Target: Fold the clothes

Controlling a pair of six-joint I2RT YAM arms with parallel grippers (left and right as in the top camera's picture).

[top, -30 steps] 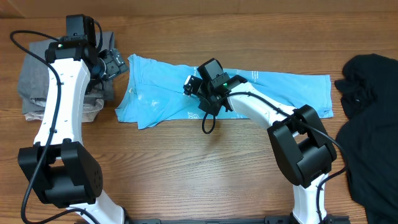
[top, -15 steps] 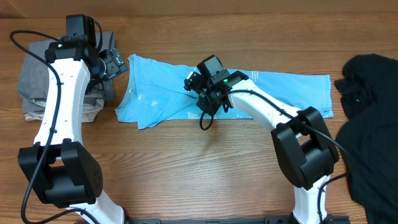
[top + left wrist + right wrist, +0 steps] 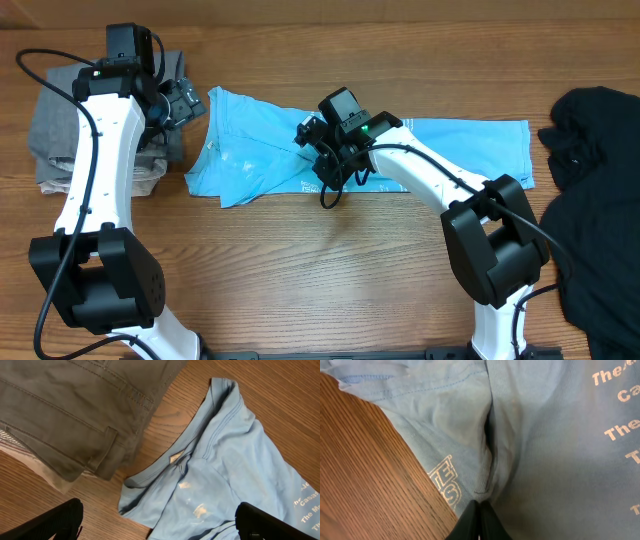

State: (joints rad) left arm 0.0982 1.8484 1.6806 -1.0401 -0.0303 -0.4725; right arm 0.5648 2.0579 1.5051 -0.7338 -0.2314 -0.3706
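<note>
The light blue T-shirt (image 3: 440, 145) lies stretched out left to right across the middle of the table, its collar (image 3: 192, 442) toward the left. My right gripper (image 3: 325, 160) sits low on the shirt's middle, near its front edge. Its fingers (image 3: 480, 507) are shut on a pinched ridge of the blue fabric (image 3: 490, 450) beside the pale lettering (image 3: 445, 482). My left gripper (image 3: 182, 100) hovers open over the gap between the shirt's collar end and the grey trousers, with nothing between its fingertips (image 3: 162, 527). The black garment (image 3: 600, 200) lies crumpled at the far right.
Folded grey trousers (image 3: 60, 120) with a slit pocket (image 3: 102, 447) rest on a beige garment (image 3: 60, 182) at the far left, under my left arm. Bare wood (image 3: 300, 270) runs along the table's front.
My right gripper has slid slightly toward the table's front, still shut on the shirt, and the fabric around it has shifted a little. The left arm has not moved.
</note>
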